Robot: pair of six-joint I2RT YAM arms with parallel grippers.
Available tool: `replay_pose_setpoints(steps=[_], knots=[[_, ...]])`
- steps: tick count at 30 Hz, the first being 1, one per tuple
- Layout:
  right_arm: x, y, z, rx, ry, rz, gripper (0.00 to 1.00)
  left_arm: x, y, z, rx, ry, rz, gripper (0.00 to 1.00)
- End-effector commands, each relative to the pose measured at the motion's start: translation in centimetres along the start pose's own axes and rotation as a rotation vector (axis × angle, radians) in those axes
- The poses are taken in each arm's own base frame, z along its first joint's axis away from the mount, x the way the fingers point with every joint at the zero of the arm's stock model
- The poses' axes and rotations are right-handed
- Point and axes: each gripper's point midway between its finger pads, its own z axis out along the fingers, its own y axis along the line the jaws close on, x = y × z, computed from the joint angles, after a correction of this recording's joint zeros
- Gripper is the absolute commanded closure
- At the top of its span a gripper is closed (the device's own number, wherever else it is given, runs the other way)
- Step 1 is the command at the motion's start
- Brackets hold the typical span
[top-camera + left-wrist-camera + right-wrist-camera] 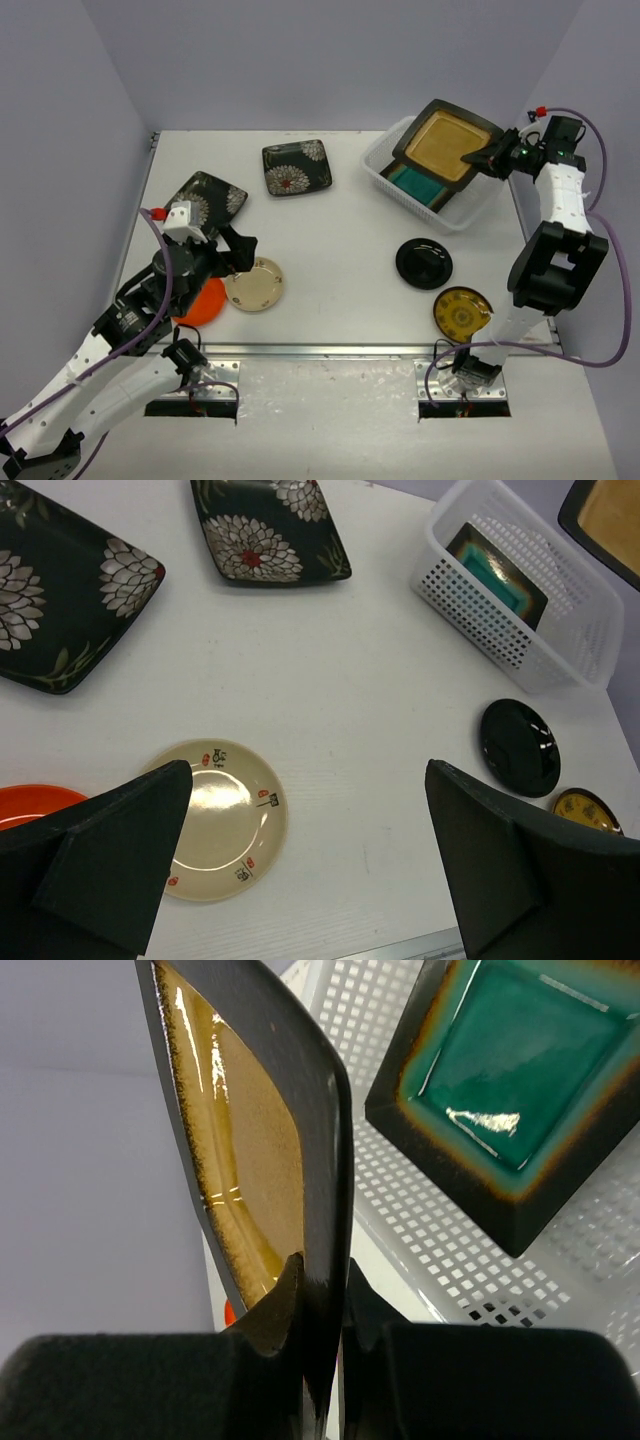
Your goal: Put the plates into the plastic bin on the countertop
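Two fingers [275, 1310] of the right end effector [482, 158] are clamping the amber-centred plate [447, 143] by its edge, tilted above the plastic bin [382, 168]. Risk: releasing here is likely dropping it onto the teal-centred plate [420, 186] (lying inside) and chipping both. The left end effector [237, 255] is standing fully apart over the cream plate [254, 284]; six plates are lying on the desk [340, 240].

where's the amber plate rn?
Top view, far right: the amber plate is clamped by its edge in the right jaws, held over the bin, above the teal plate inside.
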Motion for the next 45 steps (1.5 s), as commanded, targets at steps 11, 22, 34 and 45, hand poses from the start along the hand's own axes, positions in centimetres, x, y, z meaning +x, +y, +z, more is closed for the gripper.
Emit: replay_pose_setpoints(steps=[11,22,34,45], knots=[[-3.4,3.5,-1.5,-0.033,-0.112,-0.161,1.0,0.0,-1.3,0.0,0.055,0.047,0.092,0.0],[-3.3,0.8,0.7,0.064,-0.315,-0.089,1.0,0.7,-2.4,-0.4,0.157,0.037,0.077,0.0],[-5.3,-2.2,5.3,0.139,-0.305,-0.019,1.0,0.7,-2.7,-0.7,0.184,0.032,0.075,0.0],[-4.3,-4.8,7.0,0.194,-0.28,-0.06,1.0,0.7,-2.8,-0.9,0.196,0.028,0.073,0.0]])
